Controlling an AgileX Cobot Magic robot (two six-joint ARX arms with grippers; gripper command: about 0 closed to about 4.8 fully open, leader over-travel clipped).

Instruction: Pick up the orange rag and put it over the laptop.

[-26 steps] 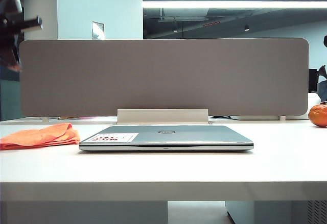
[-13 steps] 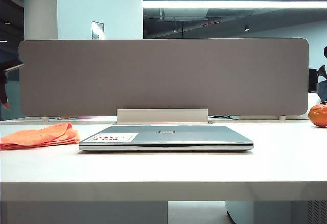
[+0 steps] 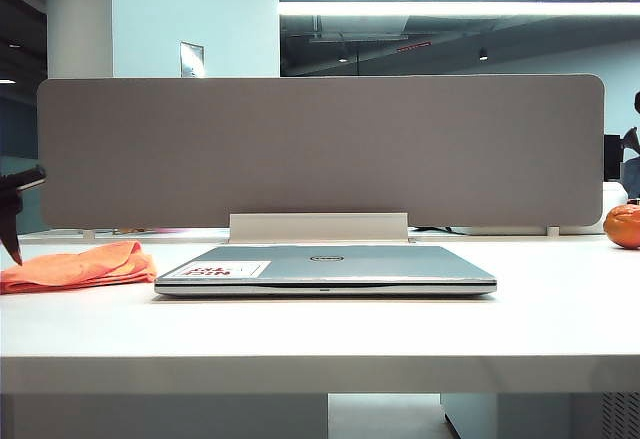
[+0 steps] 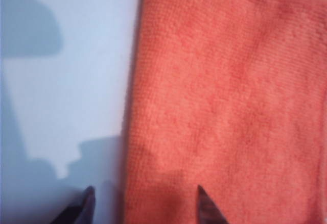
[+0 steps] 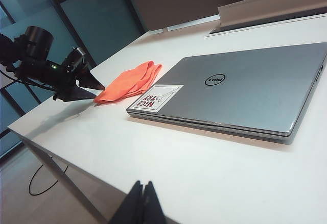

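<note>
Nothing was done yet: the left gripper [image 4: 143, 206], jaws apart and empty, hung over the rag [image 4: 230, 106] beside the bare laptop [image 3: 330, 264], while the right gripper [image 5: 143, 203] sat shut, well away.

You have the orange rag [image 3: 75, 265] lying loosely folded and flat on the white table, just beside the laptop's [image 3: 325, 268] stickered corner; from these angles it's hard to say whether the two touch. Up close the rag [image 4: 230, 106] shows a fine terry weave and one straight edge against the bare tabletop. Your laptop [image 5: 240, 89] is shut, lying flat, silver-grey, its round logo centred on the lid and a white-and-red sticker at the corner nearest the rag [image 5: 130, 82].
</note>
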